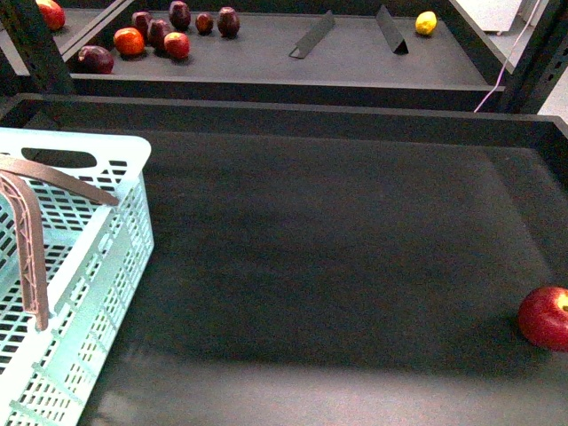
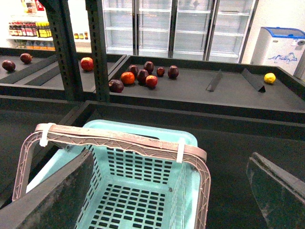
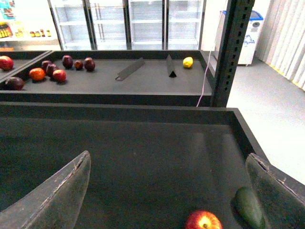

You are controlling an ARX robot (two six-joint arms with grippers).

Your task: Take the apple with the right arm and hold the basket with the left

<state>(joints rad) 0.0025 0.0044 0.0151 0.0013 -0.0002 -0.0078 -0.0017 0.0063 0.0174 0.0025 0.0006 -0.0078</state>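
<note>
Right fingers (image 3: 52, 195) gape; only their view shows green fruit (image 3: 249, 207) beside apple (image 3: 203, 221).

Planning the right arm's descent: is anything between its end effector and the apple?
Nothing visible blocks the right end effector from the apple, only bare shelf floor. A dark green fruit lies just beside the apple.

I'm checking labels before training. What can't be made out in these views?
Apple: cut by the front view's right edge and the right wrist view's bottom edge.
Dark green item beside it: partly behind a finger of the right gripper, identity unclear; not seen in the front view.
Basket: front view's left and bottom edges cut it; the left gripper hides part of one wall in the left wrist view.
</note>
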